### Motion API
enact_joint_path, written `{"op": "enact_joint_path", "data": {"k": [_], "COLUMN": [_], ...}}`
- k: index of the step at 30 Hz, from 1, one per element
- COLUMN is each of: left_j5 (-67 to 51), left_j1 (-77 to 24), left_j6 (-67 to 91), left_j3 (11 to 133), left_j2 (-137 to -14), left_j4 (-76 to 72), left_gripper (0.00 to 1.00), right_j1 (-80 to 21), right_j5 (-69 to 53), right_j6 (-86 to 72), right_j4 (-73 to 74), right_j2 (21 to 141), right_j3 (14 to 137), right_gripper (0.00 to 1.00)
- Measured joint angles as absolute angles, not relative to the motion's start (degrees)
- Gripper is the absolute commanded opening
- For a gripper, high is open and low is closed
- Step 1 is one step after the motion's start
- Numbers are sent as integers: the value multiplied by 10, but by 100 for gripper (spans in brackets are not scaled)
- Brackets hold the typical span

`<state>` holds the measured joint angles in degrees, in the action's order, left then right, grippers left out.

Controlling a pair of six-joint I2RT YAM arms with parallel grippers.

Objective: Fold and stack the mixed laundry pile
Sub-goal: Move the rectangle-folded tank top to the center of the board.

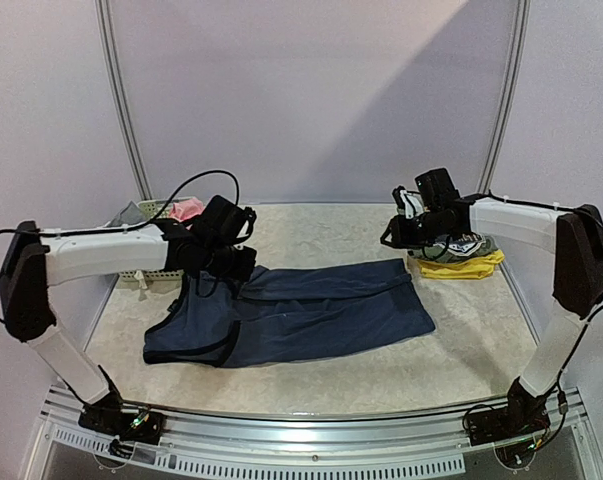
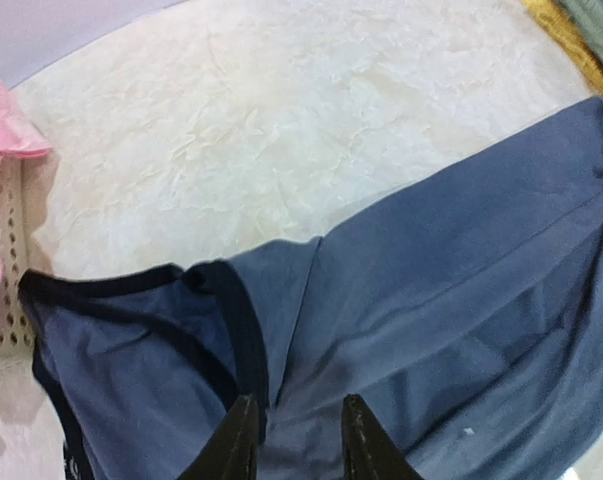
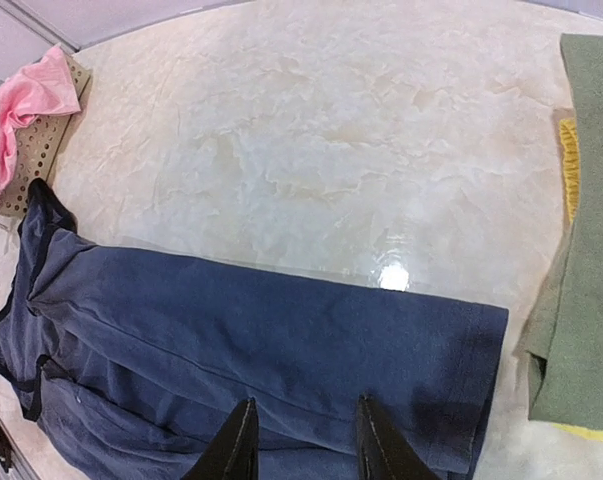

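Basket [image 1: 151, 210] of pale-green lattice plastic holds pink cloth [image 1: 188, 208] at far left. Left claw [image 2: 296, 410] hovers open over the long navy sleeveless dress [image 1: 311, 310], spread flat on the table [image 1: 321, 235]; right claw [image 3: 303, 415] gapes empty above its hem, near folded yellow and green garments [image 1: 461, 262].

Through the wrist cameras only the fingertips of the left claw [image 2: 299, 440] and right claw [image 3: 303, 440] show; the bottom edge cuts off the rest. The dress [image 2: 431, 330] runs off that same edge in both views. The pink cloth [image 2: 1, 120] is clipped at the left, the green piece [image 3: 591, 200] at the right, with a yellow piece [image 3: 569, 170] mostly buried under it. From above, the left arm [image 1: 101, 255] covers most of the basket [image 1: 153, 210] at the table's [image 1: 331, 390] far left corner. The right claw overlaps the stack [image 1: 466, 262] by the far right corner; its top print is too small to read.
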<state>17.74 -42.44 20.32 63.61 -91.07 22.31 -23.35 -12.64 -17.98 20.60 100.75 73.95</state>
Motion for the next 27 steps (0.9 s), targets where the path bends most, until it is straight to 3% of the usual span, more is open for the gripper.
{"op": "enact_joint_path", "data": {"k": [11,27], "left_j5": [139,135], "left_j1": [-372,-373], "left_j6": [195,247], "left_j3": [713,642], "left_j2": [-1084,-1100], "left_j4": [219,172], "left_gripper": [24,25], "right_j1": [-236,-237], "right_j5": [-137,-58], "right_j6": [-186,-223], "right_j4": [197,166], "right_j2": [1145,1140], "right_j3": [780,704], "right_gripper": [30,28]}}
